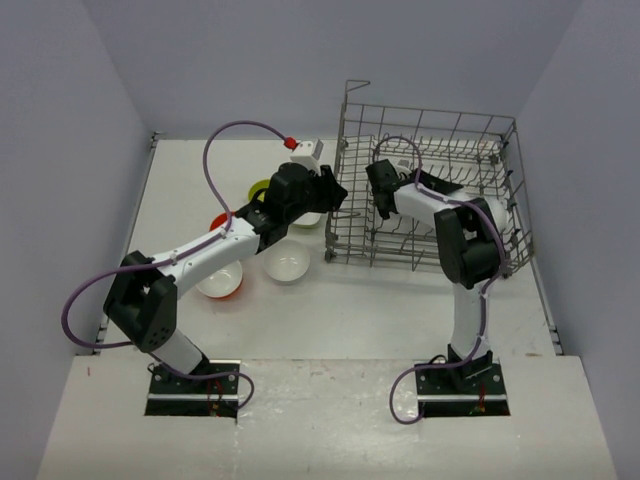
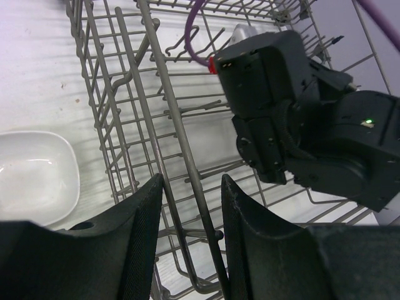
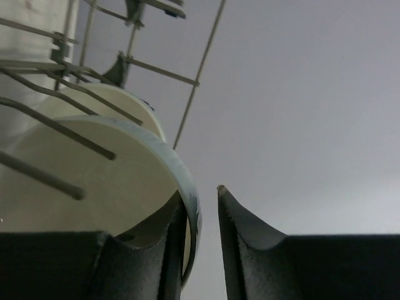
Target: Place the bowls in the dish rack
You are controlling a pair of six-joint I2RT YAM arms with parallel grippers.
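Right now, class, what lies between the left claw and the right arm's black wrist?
The side wall of the grey metal wire dish rack, seen in the left wrist view; one bar passes through the left claw.

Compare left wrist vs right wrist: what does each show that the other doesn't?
Left wrist only: the white squarish bowl on the table beside the dish rack, the right arm inside the rack, and the left gripper straddling a rack wire. Right wrist only: a blue-rimmed bowl on edge among the tines, its rim inside the open right gripper. Both: the rack's grey wires.
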